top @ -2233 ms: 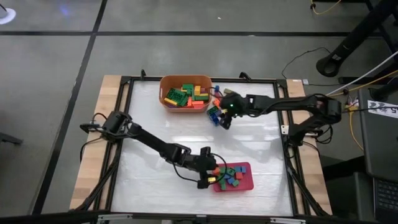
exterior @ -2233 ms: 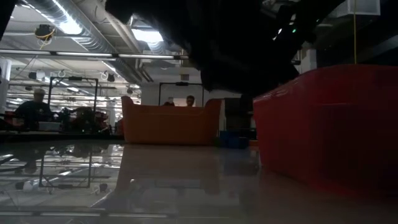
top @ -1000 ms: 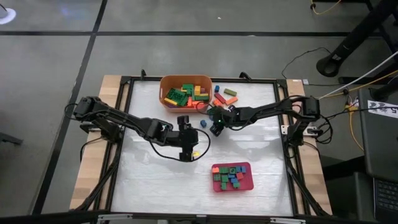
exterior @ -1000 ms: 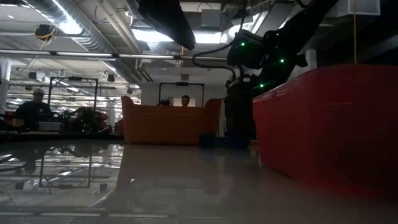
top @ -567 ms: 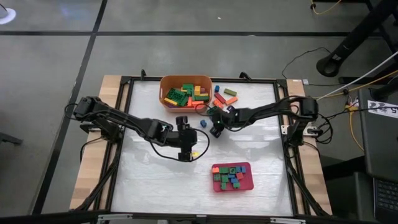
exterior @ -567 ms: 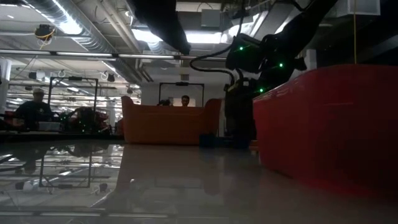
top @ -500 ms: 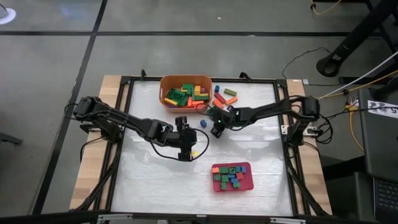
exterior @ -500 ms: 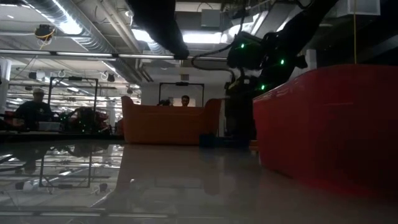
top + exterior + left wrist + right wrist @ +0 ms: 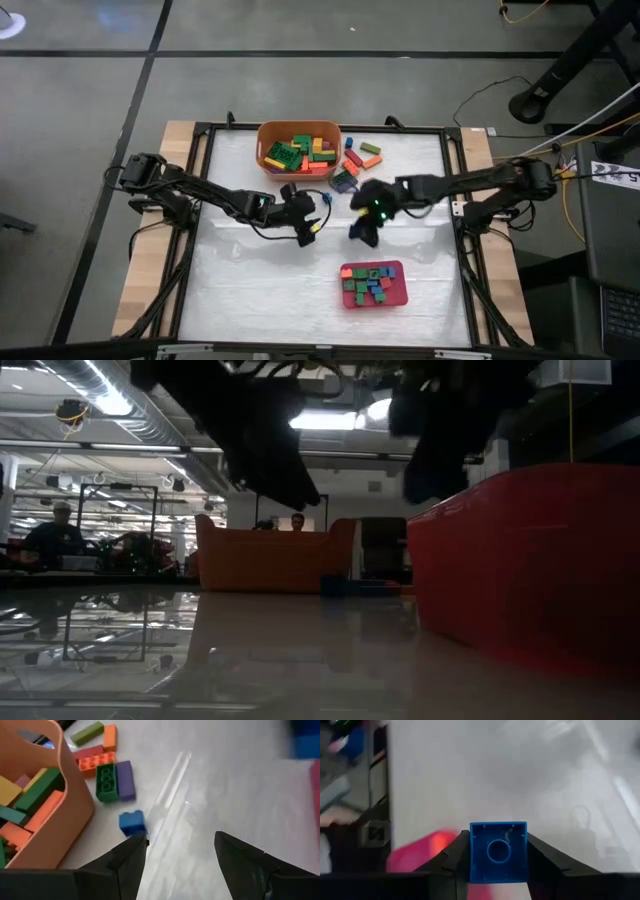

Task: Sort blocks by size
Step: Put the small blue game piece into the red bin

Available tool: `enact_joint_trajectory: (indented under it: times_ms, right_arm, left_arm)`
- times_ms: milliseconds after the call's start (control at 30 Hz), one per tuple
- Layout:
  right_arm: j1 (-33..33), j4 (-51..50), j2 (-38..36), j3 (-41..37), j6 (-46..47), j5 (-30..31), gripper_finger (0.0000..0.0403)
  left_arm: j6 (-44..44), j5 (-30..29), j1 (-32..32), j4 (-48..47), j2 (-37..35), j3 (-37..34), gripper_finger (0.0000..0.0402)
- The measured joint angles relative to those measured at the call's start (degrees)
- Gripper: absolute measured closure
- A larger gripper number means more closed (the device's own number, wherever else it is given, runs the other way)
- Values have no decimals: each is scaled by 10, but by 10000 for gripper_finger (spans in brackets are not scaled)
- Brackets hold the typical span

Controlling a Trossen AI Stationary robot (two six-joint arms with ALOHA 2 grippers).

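Right gripper (image 9: 361, 232) swung from tub toward tray; fingers clamp small blue block (image 9: 498, 852) | left gripper (image 9: 180, 851) open, empty | block light, rigid, slick; grip flat sides

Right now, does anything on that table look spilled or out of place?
Yes: a few blocks lie loose on the table just outside the orange tub, and one small blue block sits alone nearby. They may simply be waiting to be sorted. The right claw holds a blue block.

Overhead, table-level, two wrist views.
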Motion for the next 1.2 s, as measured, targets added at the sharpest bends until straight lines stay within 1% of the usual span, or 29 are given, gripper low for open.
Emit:
enact_joint_trajectory:
  times_ms: [167,233,367,500,600,800,1200]
  right_arm:
    - [92,-6,-9,0,1,-1,259]
    - [127,-6,-9,0,1,2,258]
    - [181,-5,-9,0,1,45,251]
    - [215,-5,-9,0,1,78,228]
    - [227,-5,-9,0,1,94,211]
    - [237,-4,-8,0,4,95,194]
    - [236,-6,-6,1,0,99,189]
  left_arm:
    - [7,0,27,107,0,-45,180]
    - [7,0,37,123,0,-56,180]
    - [6,0,55,158,0,-68,180]
    - [5,0,68,179,11,-73,180]
    - [5,0,71,202,35,-72,180]
    - [24,0,72,233,78,-73,180]
    - [35,0,110,293,137,-72,180]
